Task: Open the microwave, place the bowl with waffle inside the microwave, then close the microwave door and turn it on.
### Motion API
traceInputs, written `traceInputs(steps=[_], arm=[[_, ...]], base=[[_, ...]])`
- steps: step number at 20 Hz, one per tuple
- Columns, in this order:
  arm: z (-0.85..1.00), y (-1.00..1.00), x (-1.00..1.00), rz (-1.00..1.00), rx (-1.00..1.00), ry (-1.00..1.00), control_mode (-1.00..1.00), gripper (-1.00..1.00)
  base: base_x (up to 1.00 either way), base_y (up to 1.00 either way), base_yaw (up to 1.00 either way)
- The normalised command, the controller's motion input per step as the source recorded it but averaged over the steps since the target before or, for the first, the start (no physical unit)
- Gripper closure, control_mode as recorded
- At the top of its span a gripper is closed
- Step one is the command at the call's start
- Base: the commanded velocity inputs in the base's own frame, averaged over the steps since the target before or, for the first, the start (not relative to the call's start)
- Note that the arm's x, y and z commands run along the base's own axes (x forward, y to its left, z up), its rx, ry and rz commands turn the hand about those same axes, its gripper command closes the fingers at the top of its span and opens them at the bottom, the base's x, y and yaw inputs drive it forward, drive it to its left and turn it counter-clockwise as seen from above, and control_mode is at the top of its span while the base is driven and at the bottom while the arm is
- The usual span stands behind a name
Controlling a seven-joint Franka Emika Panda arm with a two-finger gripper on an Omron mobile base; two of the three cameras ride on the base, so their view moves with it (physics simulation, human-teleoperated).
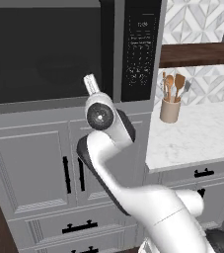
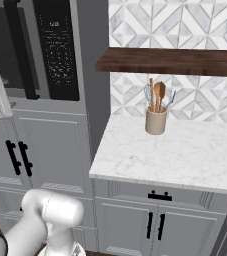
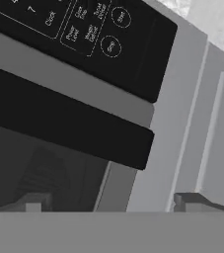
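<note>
The microwave (image 1: 44, 49) is built in above grey cabinets, and its dark glass microwave door (image 2: 0, 45) is shut. The long black bar handle (image 1: 107, 49) (image 2: 22, 50) runs beside the black keypad (image 1: 140, 49) (image 2: 60, 50). In the hand view the handle's lower end (image 3: 84, 128) crosses the middle, with the keypad (image 3: 84, 29) past it. My gripper (image 3: 111, 202) is open, just short of that handle end, with nothing between its fingertips (image 3: 34, 201). My white hand (image 1: 91, 86) hangs in front of the door's lower right corner. The bowl and the waffle are out of view.
To the right of the microwave column is a marble counter (image 1: 202, 133) (image 2: 175, 150) holding a beige utensil crock (image 1: 169, 109) (image 2: 156, 120). A dark wooden shelf (image 2: 170, 61) hangs above the counter. Cabinet doors with black handles (image 1: 66, 174) sit under the microwave.
</note>
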Motion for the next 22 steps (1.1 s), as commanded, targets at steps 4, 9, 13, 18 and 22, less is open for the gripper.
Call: traceInputs(steps=[4,9,13,18,22], arm=[[0.7,-0.67,-0.35,0.09,0.31,0.0,-1.0,-1.0],[0.24,-1.0,-0.26,0.09,0.46,-0.05,-1.0,-1.0],[-0.24,-0.63,-0.07,0.14,0.25,-0.03,-1.0,-1.0],[-0.21,-0.35,0.0,0.16,0.11,-0.01,-1.0,-1.0],[0.39,-0.52,0.0,0.21,0.11,-0.06,-1.0,-1.0]], base=[[0.0,0.0,0.0],[0.0,0.0,0.0],[0.0,0.0,0.0],[0.0,0.0,0.0],[0.0,0.0,0.0]])
